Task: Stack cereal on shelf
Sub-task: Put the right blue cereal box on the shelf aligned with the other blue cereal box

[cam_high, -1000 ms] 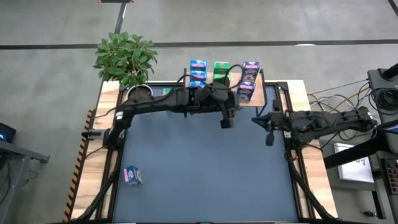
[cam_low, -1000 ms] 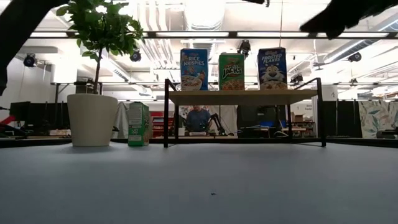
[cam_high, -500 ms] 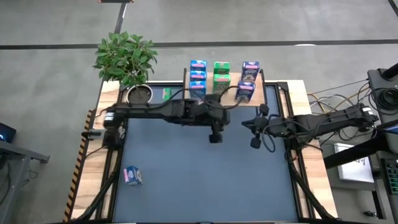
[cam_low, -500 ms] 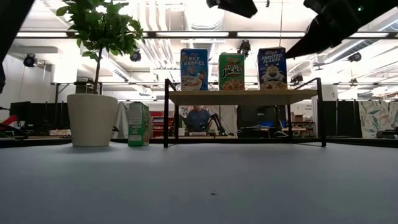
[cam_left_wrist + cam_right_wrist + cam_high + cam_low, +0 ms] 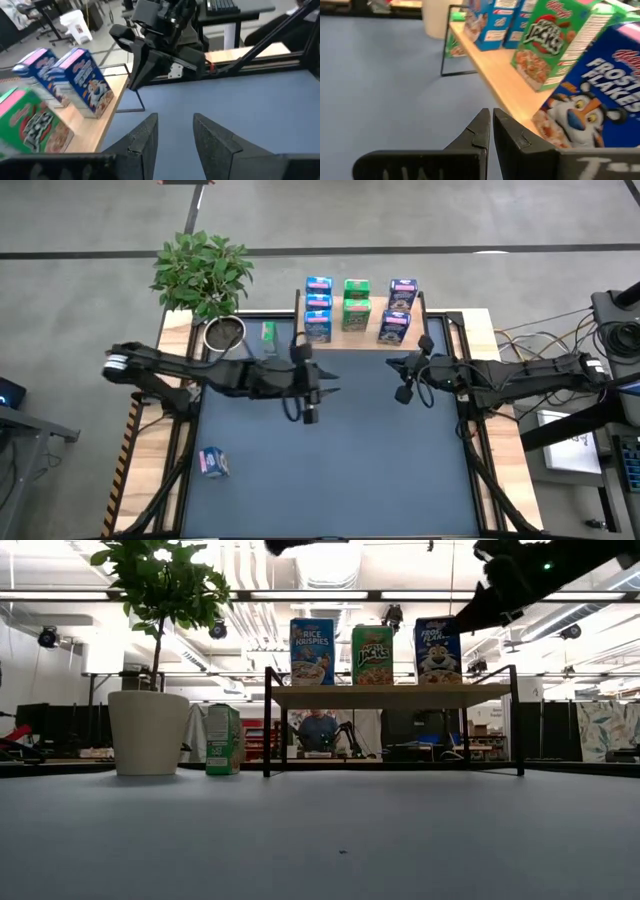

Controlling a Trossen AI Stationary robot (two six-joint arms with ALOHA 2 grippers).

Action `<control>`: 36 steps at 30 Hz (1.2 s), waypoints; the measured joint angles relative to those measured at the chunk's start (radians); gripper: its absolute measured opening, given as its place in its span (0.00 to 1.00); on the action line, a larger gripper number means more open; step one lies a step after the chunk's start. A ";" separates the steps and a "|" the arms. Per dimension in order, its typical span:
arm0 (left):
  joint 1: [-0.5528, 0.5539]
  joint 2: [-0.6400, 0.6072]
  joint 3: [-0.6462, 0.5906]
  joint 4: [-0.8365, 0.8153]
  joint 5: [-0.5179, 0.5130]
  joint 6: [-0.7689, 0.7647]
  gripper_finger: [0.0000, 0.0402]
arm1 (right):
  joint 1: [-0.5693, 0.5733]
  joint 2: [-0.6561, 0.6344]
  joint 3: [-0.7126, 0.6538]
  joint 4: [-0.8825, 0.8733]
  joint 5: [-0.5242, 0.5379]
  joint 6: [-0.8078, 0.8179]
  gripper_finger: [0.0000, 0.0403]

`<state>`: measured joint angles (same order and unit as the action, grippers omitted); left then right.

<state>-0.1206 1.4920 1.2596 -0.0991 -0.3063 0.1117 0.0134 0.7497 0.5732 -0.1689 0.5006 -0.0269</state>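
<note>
Several cereal boxes stand on the wooden shelf at the table's far side: light blue, green and dark blue. Another green box stands on the table beside the plant pot. A light blue box lies on the mat near the left front. My left gripper hovers over the mat in front of the shelf's left end, open, with nothing between its fingers. My right gripper hangs shut and bare before the shelf's right end.
A potted plant stands at the far left corner, its white pot beside the green box. The blue mat lies bare across the middle and front. Cables and equipment sit past the right edge.
My left gripper has drawn back from the shelf, going toward the table's left and near edges and sinking a little, with nothing in it. My right gripper has shifted a little toward the table's left, staying shut. The boxes have kept still.
</note>
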 joint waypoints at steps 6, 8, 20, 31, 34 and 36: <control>-0.002 -0.130 -0.209 0.162 -0.002 -0.017 0.26 | -0.060 0.046 0.041 0.019 -0.001 -0.017 0.03; -0.002 -0.165 -0.257 0.198 -0.002 -0.021 0.26 | -0.080 0.072 0.066 0.023 -0.002 -0.044 0.03; -0.003 -0.244 -0.360 0.238 -0.002 -0.021 0.26 | -0.149 0.184 0.304 -0.089 -0.065 -0.252 0.03; -0.002 -0.245 -0.360 0.230 -0.002 0.014 0.26 | -0.352 0.304 0.802 -0.755 -0.388 -0.172 0.04; -0.002 -0.242 -0.360 0.230 -0.002 0.014 0.26 | -0.434 0.350 0.885 -0.845 -0.487 -0.203 0.09; -0.002 -0.240 -0.360 0.228 -0.002 0.014 0.26 | -0.482 0.381 0.928 -0.897 -0.525 -0.230 0.15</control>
<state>-0.1230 1.2522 0.9001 0.1287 -0.3080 0.1253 -0.4683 1.1309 1.5016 -1.0659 -0.0240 -0.2570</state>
